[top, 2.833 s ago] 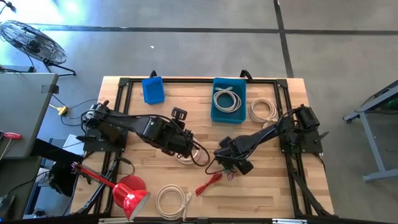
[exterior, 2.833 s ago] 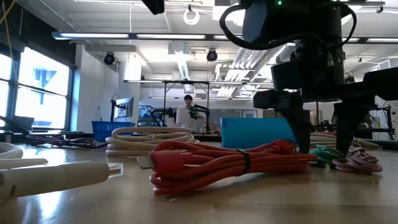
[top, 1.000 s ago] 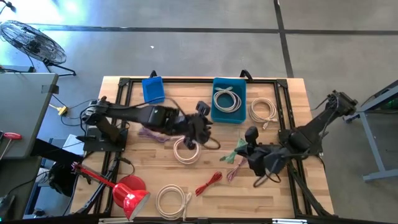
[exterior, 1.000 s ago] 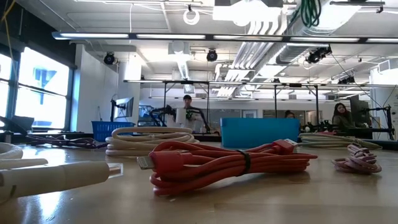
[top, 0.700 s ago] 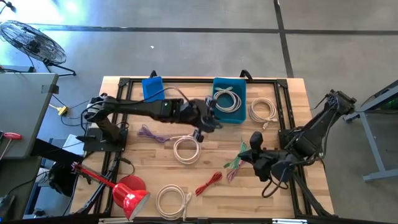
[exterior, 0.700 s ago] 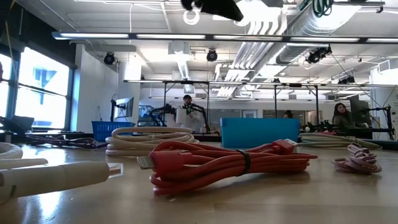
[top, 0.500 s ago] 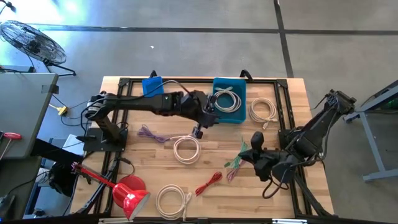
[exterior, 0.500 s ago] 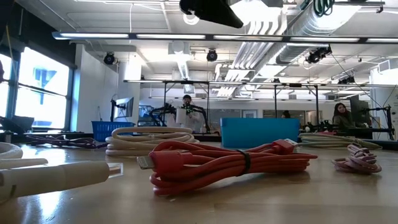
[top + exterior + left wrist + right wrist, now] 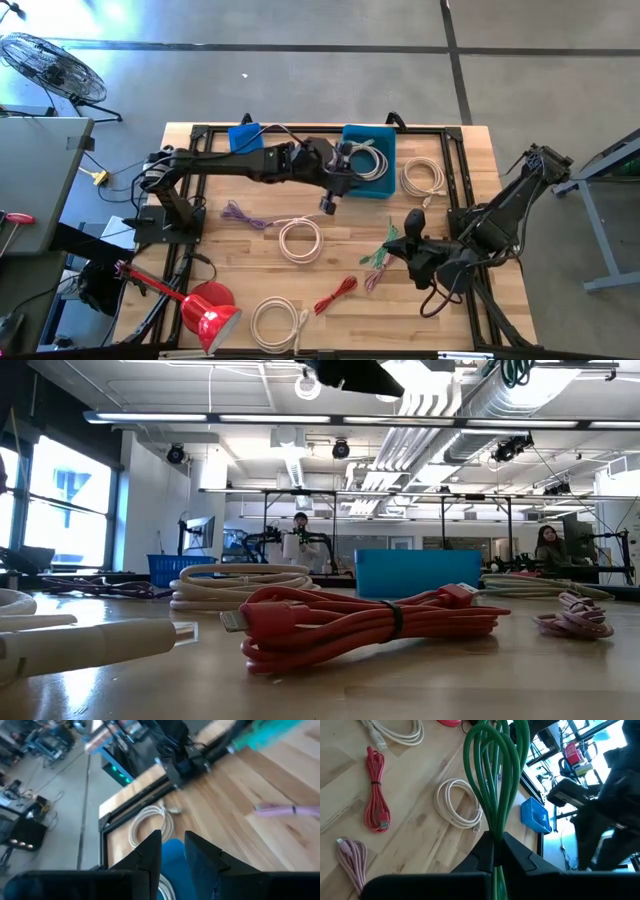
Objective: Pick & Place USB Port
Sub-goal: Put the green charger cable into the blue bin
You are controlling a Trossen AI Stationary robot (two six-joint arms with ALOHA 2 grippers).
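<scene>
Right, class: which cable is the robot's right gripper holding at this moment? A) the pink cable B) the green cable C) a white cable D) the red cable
B: in the right wrist view, the right gripper is shut on the green cable, whose loops hang clear of the table, while the red cable lies below on the wood.
</scene>
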